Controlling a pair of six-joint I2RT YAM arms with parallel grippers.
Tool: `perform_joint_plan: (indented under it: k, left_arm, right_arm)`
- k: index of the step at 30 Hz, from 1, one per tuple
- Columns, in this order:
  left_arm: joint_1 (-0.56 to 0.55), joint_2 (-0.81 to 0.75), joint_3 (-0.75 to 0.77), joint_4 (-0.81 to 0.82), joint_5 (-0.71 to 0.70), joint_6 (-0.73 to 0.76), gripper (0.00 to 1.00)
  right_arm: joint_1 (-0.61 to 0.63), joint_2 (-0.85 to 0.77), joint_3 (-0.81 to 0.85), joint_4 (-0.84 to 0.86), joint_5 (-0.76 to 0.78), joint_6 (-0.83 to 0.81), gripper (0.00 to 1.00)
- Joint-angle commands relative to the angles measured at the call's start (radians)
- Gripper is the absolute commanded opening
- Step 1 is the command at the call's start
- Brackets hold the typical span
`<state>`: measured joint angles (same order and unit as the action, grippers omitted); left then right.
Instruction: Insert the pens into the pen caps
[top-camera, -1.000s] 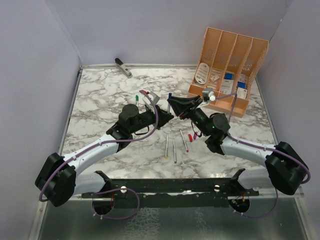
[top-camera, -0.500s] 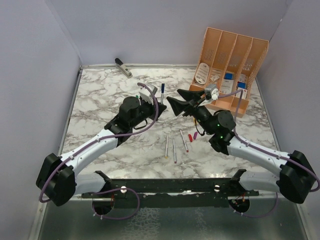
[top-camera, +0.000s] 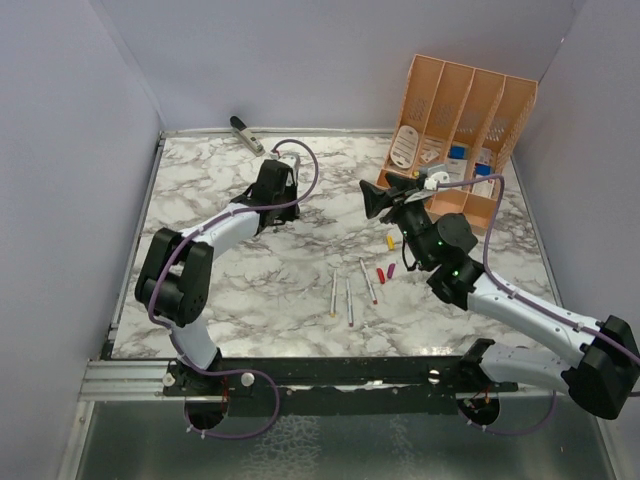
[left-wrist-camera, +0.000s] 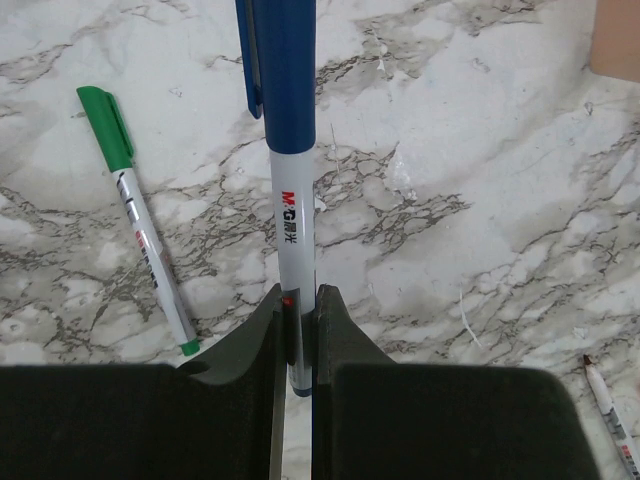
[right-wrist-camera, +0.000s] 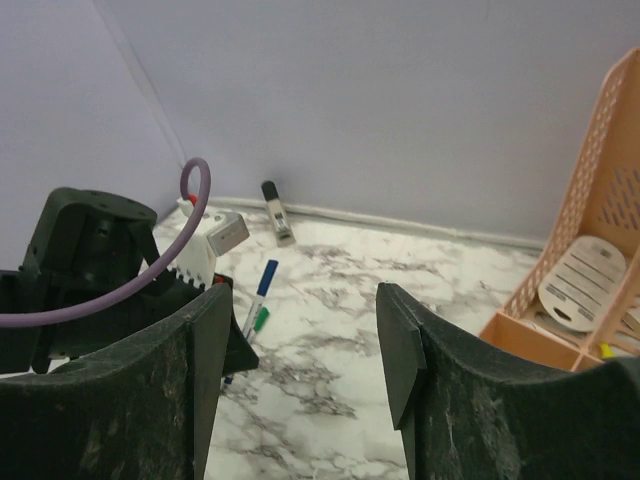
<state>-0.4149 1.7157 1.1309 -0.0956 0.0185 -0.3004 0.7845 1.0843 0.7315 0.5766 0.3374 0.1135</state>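
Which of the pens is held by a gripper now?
The blue-capped pen, clamped in the left gripper. The green-capped pen beside it and three uncapped pens lie loose on the table.

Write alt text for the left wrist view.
The left tool grips a blue-capped pen by its white barrel, cap pointing away, over a marble table. A green-capped pen lies flat on the table to its left.

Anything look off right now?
Nothing stands out. The capped blue pen sits straight in the shut left gripper, the capped green pen lies flat nearby, and the right gripper is open, empty.
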Motion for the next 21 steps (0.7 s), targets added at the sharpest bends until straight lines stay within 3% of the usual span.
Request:
perform_joint_plan:
  k: [1,12,21]
  left_arm:
    - [0.007,0.087,0.081,-0.041,0.042,-0.014,0.0]
    - [0.04,0.206,0.108,-0.074,0.053,-0.049,0.06]
    - [0.049,0.249,0.112,-0.083,0.03,-0.067,0.19]
  right_arm:
    - [0.004,0.062,0.082,-0.221,0.114,-0.034,0.58]
    - [0.004,0.221,0.152,-0.559,0.11,0.105,0.56]
    - [0.005,0.286,0.1,-0.609,-0.072,0.184,0.53]
